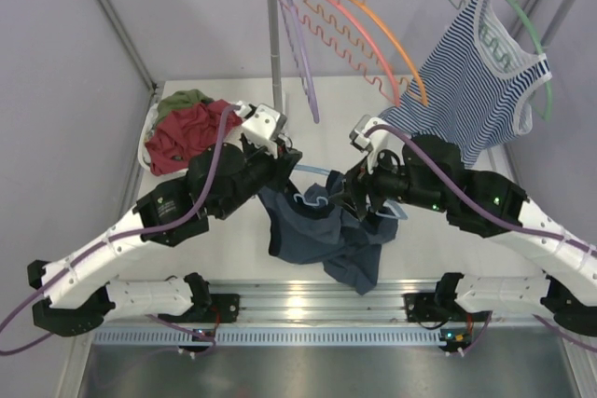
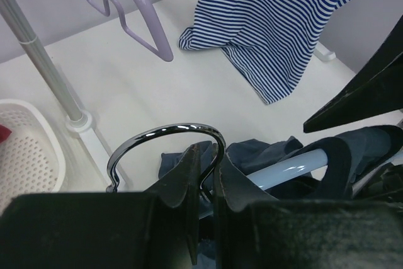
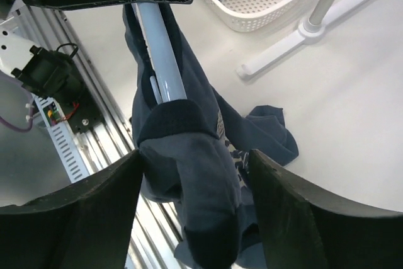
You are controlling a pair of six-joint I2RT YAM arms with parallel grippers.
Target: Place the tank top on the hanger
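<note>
The dark navy tank top (image 1: 317, 235) hangs draped over the light-blue hanger (image 1: 312, 171) above the table's near middle, its lower part bunched on the table. My left gripper (image 2: 206, 155) is shut on the neck of the hanger's metal hook (image 2: 167, 131). The light-blue arm (image 2: 286, 171) runs right into the navy fabric (image 2: 258, 152). In the right wrist view that arm (image 3: 162, 55) slants down into the tank top (image 3: 201, 181). My right gripper (image 3: 195, 162) is open, its fingers (image 3: 107, 193) standing either side of the draped fabric without pinching it.
A white basket (image 3: 264, 4) with a red garment (image 1: 191, 132) sits at the back left. The clothes rack pole (image 1: 275, 53) carries a lilac hanger (image 1: 303, 62), an orange hanger (image 1: 373, 30) and a striped tank top (image 1: 476, 72) on a green hanger. The rack foot (image 3: 302, 36) lies on the table.
</note>
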